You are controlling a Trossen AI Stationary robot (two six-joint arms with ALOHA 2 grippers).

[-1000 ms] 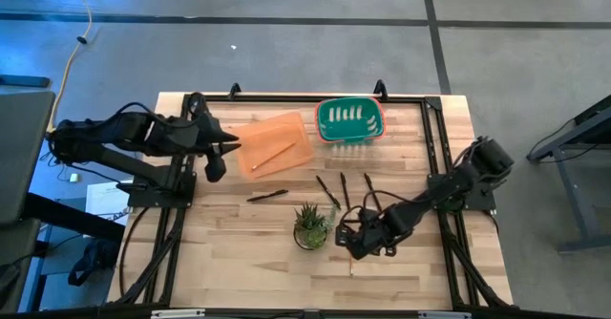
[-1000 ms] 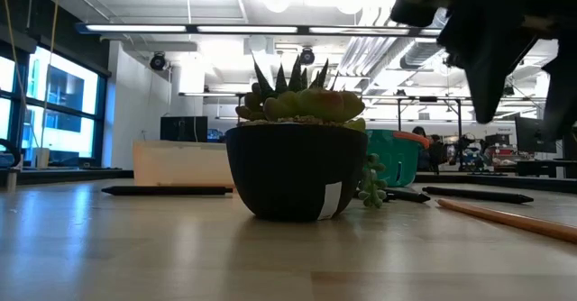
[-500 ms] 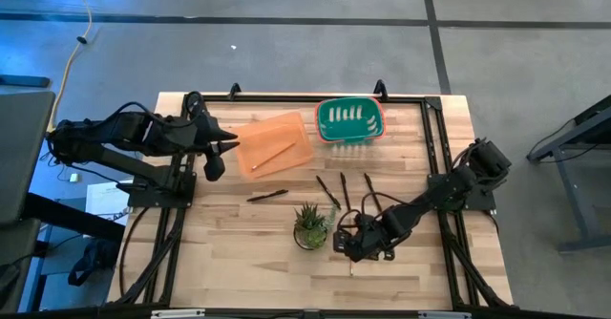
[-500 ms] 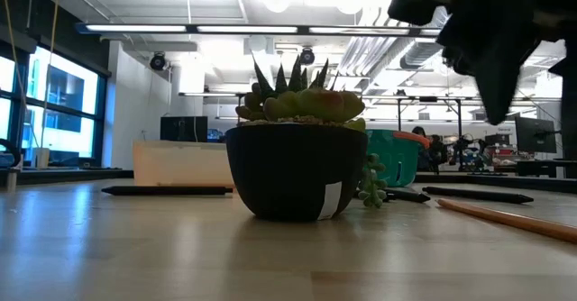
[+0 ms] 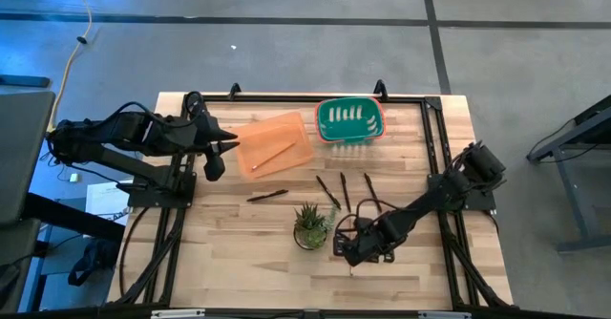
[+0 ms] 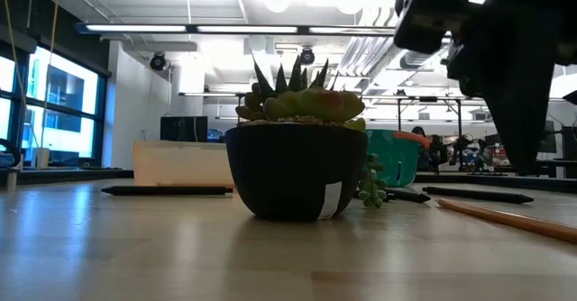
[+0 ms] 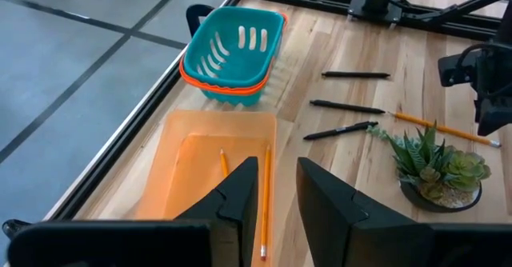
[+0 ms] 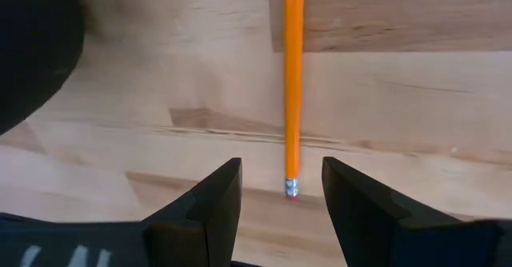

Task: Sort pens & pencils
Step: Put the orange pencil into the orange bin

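One orange pencil [image 8: 293,83] lies flat on the table next to the plant pot, its eraser end [image 8: 293,189] nearest my right gripper. My right gripper [image 8: 282,199] hangs just above that end, open, one finger on each side and touching nothing; it also shows in the high view as right gripper [image 5: 349,248]. Two more pencils [image 7: 265,195] lie in the orange tray [image 5: 275,144]. My left gripper [image 7: 278,195] waits open over that tray. Several dark pens [image 5: 327,191] lie flat on the wood between the plant and the teal basket [image 5: 349,120], and another pen [image 5: 267,196] lies further left.
A small succulent in a dark pot [image 5: 310,226] stands just left of my right gripper; the low view has the pot [image 6: 293,170] close up. The black frame rails [image 5: 172,223] run along the table's sides. Bare wood lies along the near edge.
My right gripper has come down toward the pencil by the plant and crept slightly toward the table's near edge, fingers still apart. The pencil, pens, tray and left arm have stayed where they were.
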